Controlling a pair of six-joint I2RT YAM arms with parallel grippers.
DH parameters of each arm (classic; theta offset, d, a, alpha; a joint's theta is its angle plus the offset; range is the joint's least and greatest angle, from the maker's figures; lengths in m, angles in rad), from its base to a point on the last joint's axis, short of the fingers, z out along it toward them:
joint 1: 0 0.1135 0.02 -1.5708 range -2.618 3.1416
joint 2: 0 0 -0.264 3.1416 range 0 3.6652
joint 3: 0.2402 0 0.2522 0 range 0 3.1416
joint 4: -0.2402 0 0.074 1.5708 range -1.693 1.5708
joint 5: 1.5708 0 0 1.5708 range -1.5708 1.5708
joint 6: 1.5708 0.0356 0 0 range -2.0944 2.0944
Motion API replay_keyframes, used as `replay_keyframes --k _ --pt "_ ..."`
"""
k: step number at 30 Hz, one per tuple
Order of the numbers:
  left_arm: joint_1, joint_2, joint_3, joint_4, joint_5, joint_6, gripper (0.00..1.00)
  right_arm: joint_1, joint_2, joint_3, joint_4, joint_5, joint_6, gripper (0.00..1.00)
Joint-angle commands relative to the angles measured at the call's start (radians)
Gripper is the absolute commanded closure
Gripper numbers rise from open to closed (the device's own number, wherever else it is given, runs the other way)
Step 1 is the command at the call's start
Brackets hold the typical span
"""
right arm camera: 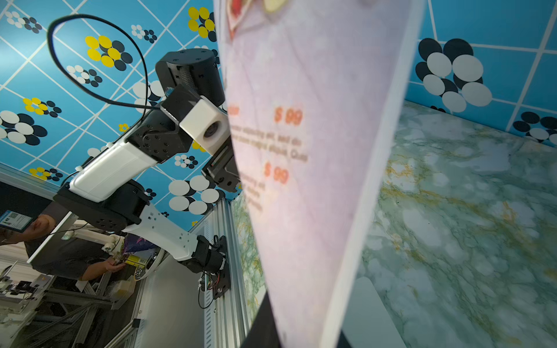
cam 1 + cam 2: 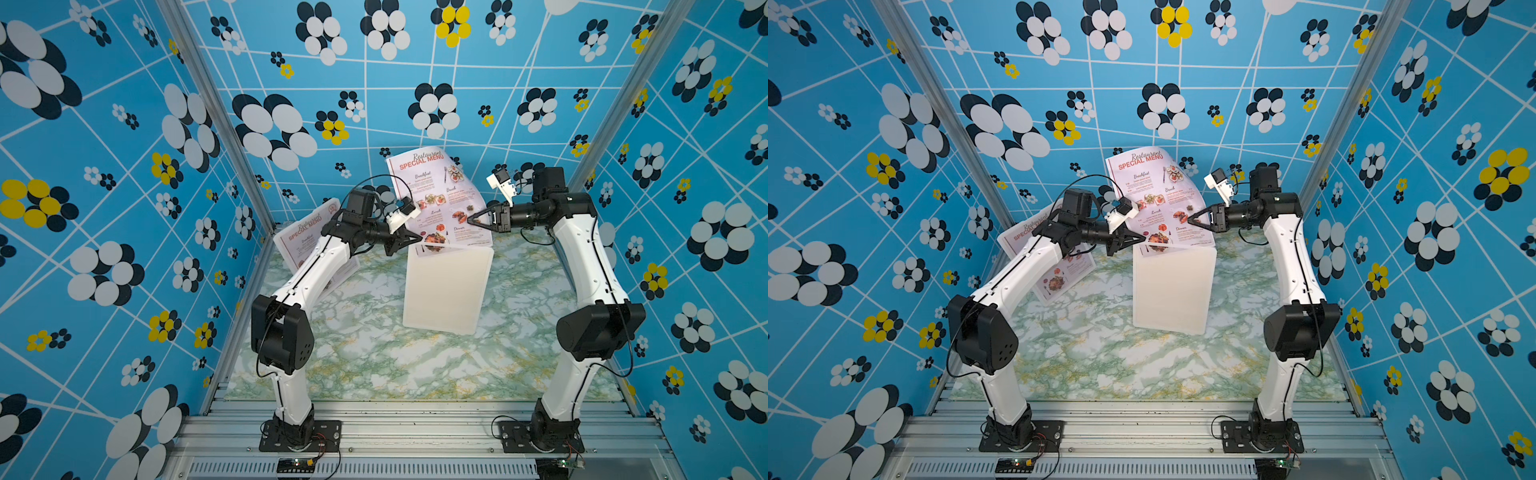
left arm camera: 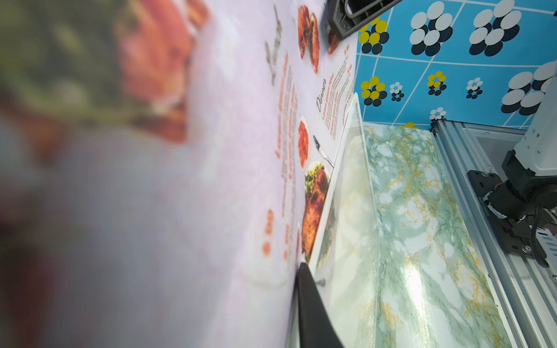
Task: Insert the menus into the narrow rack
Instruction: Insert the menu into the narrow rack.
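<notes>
Buckling threatens: left gripper and right gripper both pinch 1 menu atop the rack; uneven lowering could bend it past the slot.

Menu basically ate over half the shot. It was mostly pink blur, though the "Dinner" heading and a few food photos came out sharp. The left end effector only showed one dark finger, flat against the sheet. The sheet's edge ran right along the pale rack; couldn't tell if it was in. The right end effector sat at the far edge, with green marble desk and blue flowery wall beyond.
</notes>
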State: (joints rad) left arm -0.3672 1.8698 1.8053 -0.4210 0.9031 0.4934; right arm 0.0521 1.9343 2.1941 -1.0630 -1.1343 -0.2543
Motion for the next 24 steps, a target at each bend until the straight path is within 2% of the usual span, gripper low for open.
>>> replay_keyframes --k 1,8,24 --pt "0.001 -0.021 0.003 -0.038 -0.015 0.020 0.84 0.010 -0.028 -0.007 -0.001 0.005 -0.005 0.86" --pt "0.009 -0.025 0.009 -0.032 -0.029 0.014 0.79 0.010 -0.029 -0.014 -0.003 0.010 -0.011 0.94" --pt "0.015 0.022 0.100 -0.066 -0.024 0.004 0.79 0.010 -0.050 -0.081 0.014 0.042 -0.013 0.99"
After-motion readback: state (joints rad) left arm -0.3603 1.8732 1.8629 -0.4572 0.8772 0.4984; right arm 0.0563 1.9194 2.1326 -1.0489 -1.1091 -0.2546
